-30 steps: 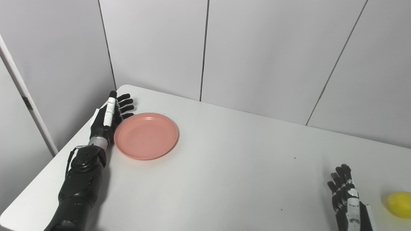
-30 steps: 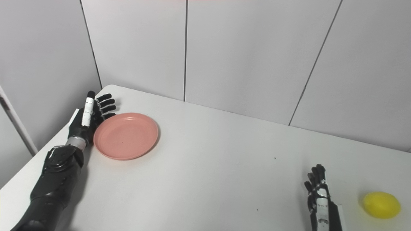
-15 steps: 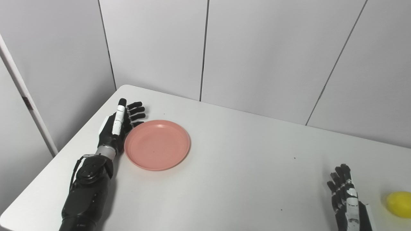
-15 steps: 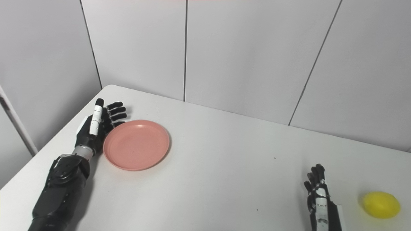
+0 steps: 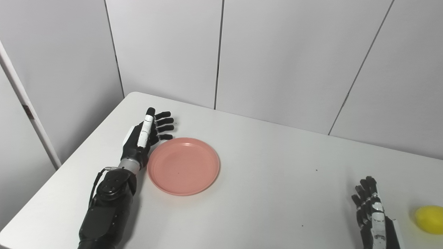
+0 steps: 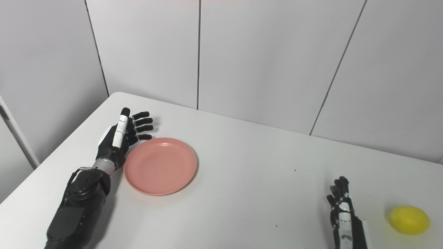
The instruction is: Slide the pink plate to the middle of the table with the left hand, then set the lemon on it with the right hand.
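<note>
Left eye view | lemon (image 5: 429,219) cut off | left robot hand (image 5: 143,138) spread | right robot hand (image 5: 372,214) spread

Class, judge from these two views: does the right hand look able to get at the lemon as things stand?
Probably yes. The right hand is open, the lemon lies just beside it, and only bare table shows between them.

We saw a white table (image 5: 263,193) under both hands, and grey wall panels (image 5: 277,58) standing well beyond their fingertips.
</note>
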